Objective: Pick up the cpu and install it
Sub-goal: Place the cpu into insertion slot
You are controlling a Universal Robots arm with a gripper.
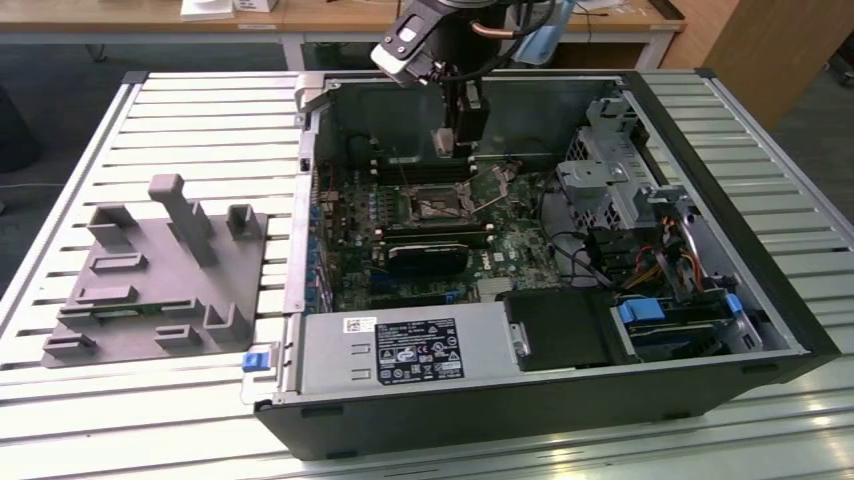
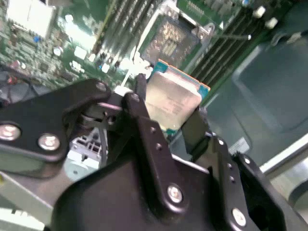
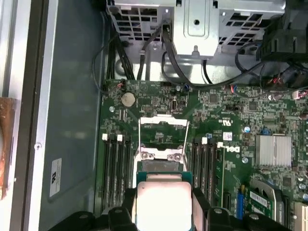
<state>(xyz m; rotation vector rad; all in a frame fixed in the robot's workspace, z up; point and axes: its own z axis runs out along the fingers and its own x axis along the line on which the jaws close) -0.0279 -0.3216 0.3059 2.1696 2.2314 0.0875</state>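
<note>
My gripper (image 1: 458, 142) hangs inside the open computer case, above the motherboard (image 1: 501, 235). It is shut on the cpu (image 2: 173, 98), a flat square chip with a silver-grey top and a green edge. One black finger (image 2: 140, 91) presses each of two opposite sides of the chip. In the first wrist view the cpu (image 3: 163, 202) sits between the fingers (image 3: 200, 207), close to the open socket (image 3: 161, 165), whose metal frame (image 3: 162, 129) is flipped up. The socket (image 1: 434, 205) lies below the gripper in the exterior view and also appears beyond the chip (image 2: 171, 41).
A grey plastic tray (image 1: 154, 280) lies on the slatted table at the exterior view's left. The case walls (image 1: 314, 180) enclose a drive cage (image 1: 607, 175), cables (image 1: 654, 265) and a power supply (image 1: 400, 350). Memory slots (image 3: 115, 166) flank the socket, and a heatsink (image 3: 274, 150) stands nearby.
</note>
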